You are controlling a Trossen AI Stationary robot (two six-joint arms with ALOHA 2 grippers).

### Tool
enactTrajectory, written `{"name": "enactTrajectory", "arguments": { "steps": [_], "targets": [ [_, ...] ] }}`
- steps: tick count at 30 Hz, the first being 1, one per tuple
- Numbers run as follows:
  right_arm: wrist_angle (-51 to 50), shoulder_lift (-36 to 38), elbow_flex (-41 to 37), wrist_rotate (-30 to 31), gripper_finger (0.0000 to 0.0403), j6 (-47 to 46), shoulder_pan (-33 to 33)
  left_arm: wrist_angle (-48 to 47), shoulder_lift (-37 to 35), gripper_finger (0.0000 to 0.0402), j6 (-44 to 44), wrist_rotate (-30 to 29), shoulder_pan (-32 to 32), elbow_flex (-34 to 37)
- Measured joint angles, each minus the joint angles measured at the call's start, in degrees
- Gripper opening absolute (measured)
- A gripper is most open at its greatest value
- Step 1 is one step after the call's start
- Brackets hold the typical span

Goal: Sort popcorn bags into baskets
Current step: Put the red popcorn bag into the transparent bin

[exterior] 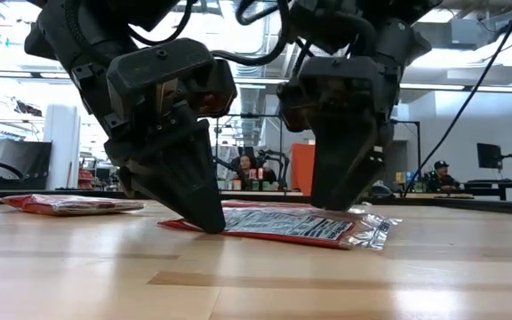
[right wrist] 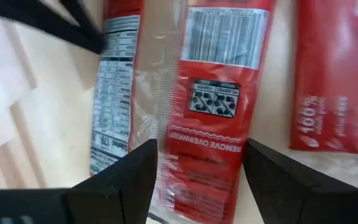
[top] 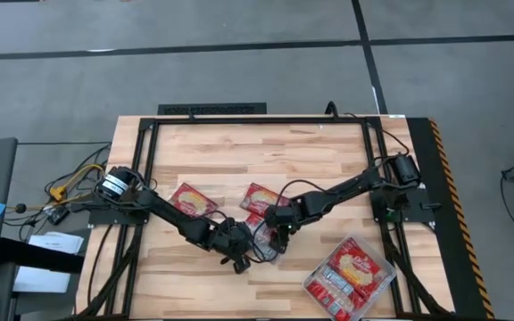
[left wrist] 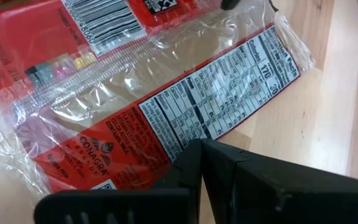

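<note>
A red popcorn bag (top: 262,234) in clear wrap lies flat, printed back up, on the table between my two grippers (exterior: 292,224). My left gripper (top: 236,252) is shut, its tip down at the bag's near-left edge (exterior: 210,224). My right gripper (top: 279,234) is open and points down over the bag's far part (exterior: 340,204); its fingers stand on either side of the red panel (right wrist: 210,124). Two more bags (top: 193,201) (top: 261,194) lie flat farther back. The clear tray (top: 315,290) near the right front holds several bags (top: 353,267). My left gripper sets its shut fingertips (left wrist: 194,155) on the bag's long edge beside the nutrition label (left wrist: 185,127), slanting down from the near-left. The bag lies flat on the table. My right gripper stands open over the bag; whether its fingers (right wrist: 135,177) touch the wrap I cannot tell.
One spare bag (exterior: 74,204) lies at the left in the low view. Bare wood stretches along the far half of the table and at the near-left corner. Black frame rails (top: 145,169) and cables border both sides. People and equipment show in the room behind.
</note>
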State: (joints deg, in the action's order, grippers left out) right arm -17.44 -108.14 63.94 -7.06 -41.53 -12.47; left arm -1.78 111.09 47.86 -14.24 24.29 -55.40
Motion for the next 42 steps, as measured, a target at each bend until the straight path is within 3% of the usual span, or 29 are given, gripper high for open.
{"name": "enactTrajectory", "arguments": {
  "steps": [8, 14, 18, 28, 34, 42],
  "targets": [
    [2.24, -0.04, -0.15, -1.45, 0.0251, -0.01, -0.79, 1.57, 0.1, 0.0, -0.02, -0.61, -0.37, 0.17],
    [2.3, -0.04, -0.15, -1.39, 0.0215, 0.01, -0.79, 2.88, 0.24, 0.0, -0.39, -1.59, -0.37, 0.28],
    [2.3, -0.04, -0.15, -0.53, 0.017, 0.01, -0.92, 4.54, 0.27, 0.0, -0.47, -1.65, -0.92, 0.31],
    [1.39, 0.13, 0.0, -0.6, 0.0013, 0.02, -0.88, 5.68, 0.35, 0.0, -1.75, -1.58, -1.66, 0.26],
    [0.61, 1.38, 0.05, -0.85, 0.0005, -5.97, -0.94, 4.87, -2.29, 0.0, -3.29, -0.37, -1.98, 0.24],
    [-4.31, 8.59, 0.17, -0.8, 0.0004, -8.06, -0.96, -2.1, -14.87, 0.0001, -4.13, -0.81, -2.06, 0.29]
  ]
}}
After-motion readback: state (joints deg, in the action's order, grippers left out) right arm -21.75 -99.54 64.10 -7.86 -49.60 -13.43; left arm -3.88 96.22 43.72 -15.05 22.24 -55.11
